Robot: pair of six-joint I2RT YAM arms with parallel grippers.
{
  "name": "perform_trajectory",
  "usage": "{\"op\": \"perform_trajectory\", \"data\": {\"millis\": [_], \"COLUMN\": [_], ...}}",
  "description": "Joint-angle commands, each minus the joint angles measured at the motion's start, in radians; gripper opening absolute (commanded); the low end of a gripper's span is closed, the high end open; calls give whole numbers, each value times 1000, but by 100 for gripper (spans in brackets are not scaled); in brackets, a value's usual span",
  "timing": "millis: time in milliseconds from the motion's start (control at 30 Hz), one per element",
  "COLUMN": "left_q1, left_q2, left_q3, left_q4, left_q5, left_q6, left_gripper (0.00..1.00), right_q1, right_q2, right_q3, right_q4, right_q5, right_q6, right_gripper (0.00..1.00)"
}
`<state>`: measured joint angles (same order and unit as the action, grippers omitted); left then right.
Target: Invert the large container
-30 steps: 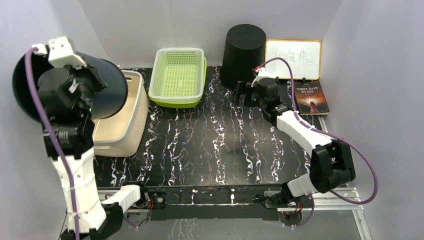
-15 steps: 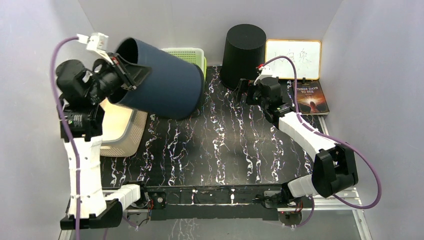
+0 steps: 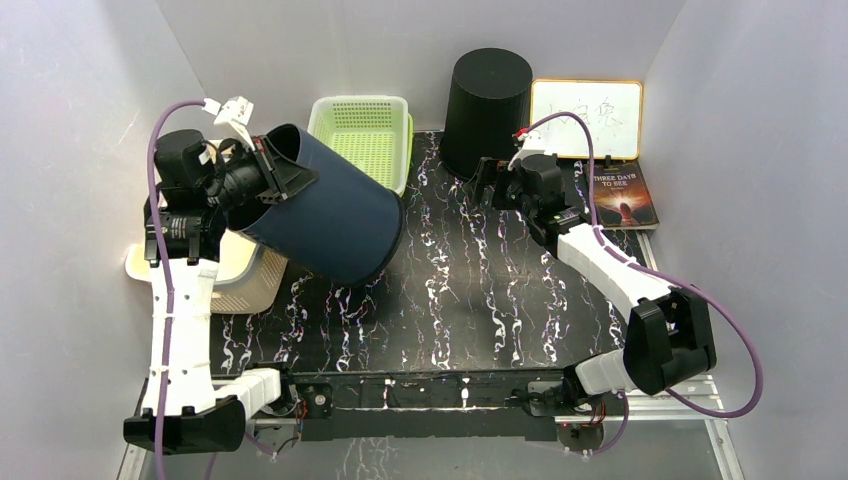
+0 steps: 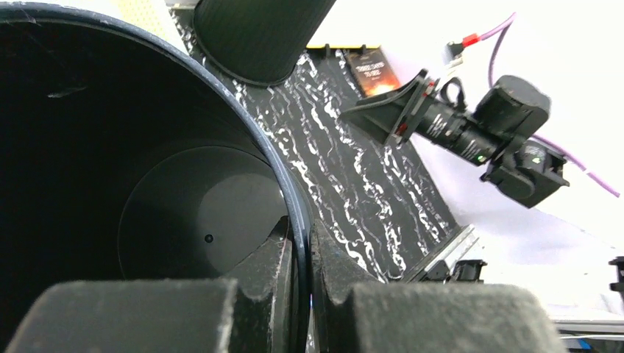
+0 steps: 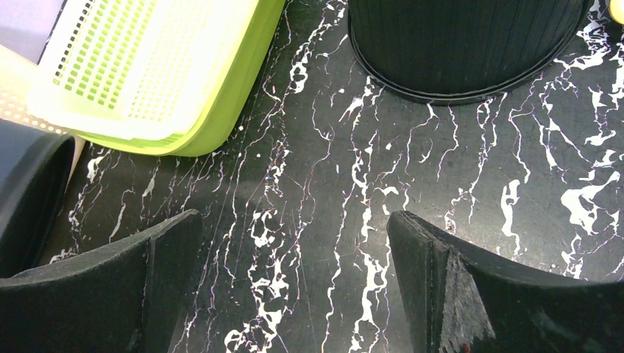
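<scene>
Records the large container (image 3: 330, 215) at 10 o'clock of the table (image 3: 470, 300), tilted, with its mouth toward 10 o'clock and its closed base toward 4 o'clock. Places it over the edge of a cream basket (image 3: 240, 285) and just beside a green basket (image 3: 362, 150). Cannot tell whether the base touches the tabletop.

Finds the left gripper (image 3: 272, 175) clamped on the container's rim, one finger inside the wall and one outside, as the left wrist view confirms. Finds the right gripper (image 5: 293, 243) at 1 o'clock, jaws wide apart and holding nothing, near a black bin (image 3: 487, 105) at 12 o'clock.

Judges the step in hand to be the turn itself, about midway, with the mouth not yet facing up. Judges the next move to call for further wrist roll to bring the base toward the tabletop, keeping clear of both baskets. Expects a lowering onto bare table between 9 o'clock and centre before release. Flags the thin rim grip as a slip risk under a bulky, off-centre load.
</scene>
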<state>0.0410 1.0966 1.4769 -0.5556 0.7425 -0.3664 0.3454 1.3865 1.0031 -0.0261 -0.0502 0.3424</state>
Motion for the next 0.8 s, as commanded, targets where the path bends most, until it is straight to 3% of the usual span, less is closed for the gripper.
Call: {"op": "perform_trajectory", "data": {"millis": [0,167,300,467,600,767], "left_q1": [-16,-97,-236,-328,-377,-402], "left_q2": [-16,17,55,99,115,121], "left_q3": [1,-71,-104,-125,-121,-111], "left_q4": [13,-25,-42,-28,-27,-16], "left_q5": [-18,-99,-276,-338,-380,-369], "left_q6": [96,139,165,154,154,150], "left_gripper": [0,0,0,1,15,43], "right_q1": [2,2,3,3,3,2], "right_q2": [-11,-11,-10,-12,-23,-46], "right_q3": [6,2,-1,-3,-1,1], "right_q4": [51,51,51,44,27,22], "right_q5": [18,18,21,36,79,85], "right_q6": [-10,-14,-19,-30,-38,-54], "right_gripper": [98,98,98,98,98,98]}}
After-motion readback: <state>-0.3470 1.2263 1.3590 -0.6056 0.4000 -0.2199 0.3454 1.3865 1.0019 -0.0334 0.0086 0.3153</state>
